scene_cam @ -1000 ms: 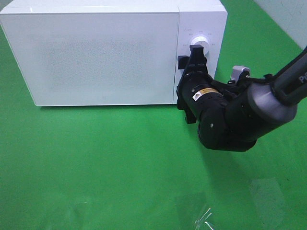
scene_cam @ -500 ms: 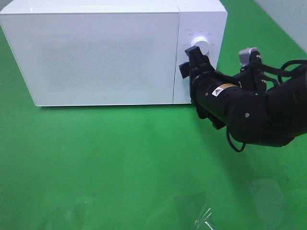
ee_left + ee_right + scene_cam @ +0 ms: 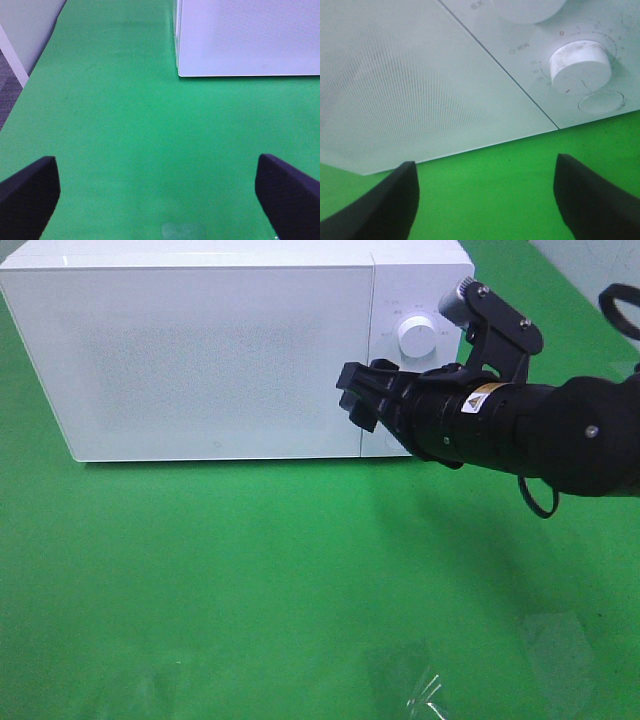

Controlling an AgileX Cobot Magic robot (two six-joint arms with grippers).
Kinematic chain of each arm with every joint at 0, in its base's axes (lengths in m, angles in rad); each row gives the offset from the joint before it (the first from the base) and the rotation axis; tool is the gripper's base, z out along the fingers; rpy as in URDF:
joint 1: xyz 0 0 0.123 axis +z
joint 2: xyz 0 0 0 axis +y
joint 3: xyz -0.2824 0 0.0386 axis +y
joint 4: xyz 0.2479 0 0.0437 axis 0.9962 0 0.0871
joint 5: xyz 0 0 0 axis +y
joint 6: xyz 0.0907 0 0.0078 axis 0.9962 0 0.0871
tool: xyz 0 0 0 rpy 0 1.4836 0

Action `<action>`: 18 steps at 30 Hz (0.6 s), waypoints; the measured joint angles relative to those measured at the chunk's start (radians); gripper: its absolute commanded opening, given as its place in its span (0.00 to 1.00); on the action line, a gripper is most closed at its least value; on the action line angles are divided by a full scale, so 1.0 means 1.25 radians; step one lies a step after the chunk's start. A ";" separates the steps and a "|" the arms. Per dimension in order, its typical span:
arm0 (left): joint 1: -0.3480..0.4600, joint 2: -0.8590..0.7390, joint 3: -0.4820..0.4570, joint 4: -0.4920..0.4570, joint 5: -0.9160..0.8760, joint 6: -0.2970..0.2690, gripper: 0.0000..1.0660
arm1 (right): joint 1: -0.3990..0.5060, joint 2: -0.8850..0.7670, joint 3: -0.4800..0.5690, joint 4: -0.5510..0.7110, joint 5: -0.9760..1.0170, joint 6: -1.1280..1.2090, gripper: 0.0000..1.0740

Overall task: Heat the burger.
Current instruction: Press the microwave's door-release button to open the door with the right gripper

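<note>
Keeps left claw (image 3: 160,192) spread wide and empty over green surface (image 3: 125,140). Faces a shut microwave (image 3: 200,360); shows no burger anywhere, possibly inside, cannot tell. Points right claw (image 3: 357,395), parted and empty, at the door's right edge near the dial (image 3: 417,335). Expect soft, light, squashy: cradle bun sides gently.

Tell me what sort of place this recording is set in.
Probably a robot test bench, not a real kitchen: a white microwave sits on a green-covered table, with a black robot arm in front of it.
</note>
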 measured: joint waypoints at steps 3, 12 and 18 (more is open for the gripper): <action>0.000 0.000 0.000 0.000 0.000 0.000 0.93 | -0.027 -0.035 0.000 -0.070 0.077 -0.032 0.67; 0.000 0.000 0.000 0.000 0.000 0.000 0.93 | -0.057 -0.146 -0.014 -0.274 0.343 -0.050 0.67; 0.000 0.000 0.000 0.000 0.000 0.000 0.93 | -0.057 -0.234 -0.018 -0.347 0.554 -0.052 0.67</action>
